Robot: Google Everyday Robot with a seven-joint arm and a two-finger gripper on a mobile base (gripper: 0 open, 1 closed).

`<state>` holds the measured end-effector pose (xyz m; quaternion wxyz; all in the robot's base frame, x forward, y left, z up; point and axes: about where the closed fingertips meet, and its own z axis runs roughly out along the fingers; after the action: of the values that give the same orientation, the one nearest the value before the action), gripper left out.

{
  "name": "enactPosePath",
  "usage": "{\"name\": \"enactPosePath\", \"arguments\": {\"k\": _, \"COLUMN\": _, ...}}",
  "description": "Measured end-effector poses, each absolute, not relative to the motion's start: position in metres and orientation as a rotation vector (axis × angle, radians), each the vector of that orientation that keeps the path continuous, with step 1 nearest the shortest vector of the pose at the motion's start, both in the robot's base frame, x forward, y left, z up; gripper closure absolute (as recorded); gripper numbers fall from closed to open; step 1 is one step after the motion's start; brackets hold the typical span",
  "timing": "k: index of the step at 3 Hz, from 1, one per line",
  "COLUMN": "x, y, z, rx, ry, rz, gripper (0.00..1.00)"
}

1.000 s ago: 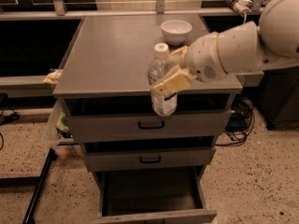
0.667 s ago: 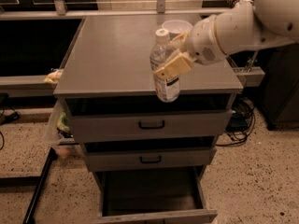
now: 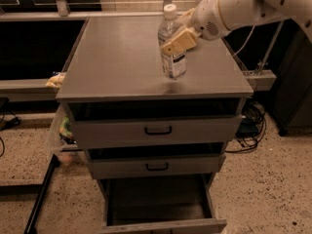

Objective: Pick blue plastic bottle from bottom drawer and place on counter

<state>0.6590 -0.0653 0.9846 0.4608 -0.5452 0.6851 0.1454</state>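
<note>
The gripper [image 3: 178,42] is clenched on the blue plastic bottle [image 3: 173,65], held upright over the tabletop [image 3: 112,57], right of centre. A second ago the bottle hung past the front edge; now it sits inward and low, likely ready for release. The bottom drawer [image 3: 163,225] stands open below.
</note>
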Motion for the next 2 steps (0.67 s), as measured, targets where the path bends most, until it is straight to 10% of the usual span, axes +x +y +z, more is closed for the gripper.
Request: {"name": "enactPosePath", "arguments": {"k": 2, "x": 0.700, "y": -0.071, "z": 0.966, "rx": -1.216, "ry": 1.736, "rz": 0.463, "gripper": 1.00}}
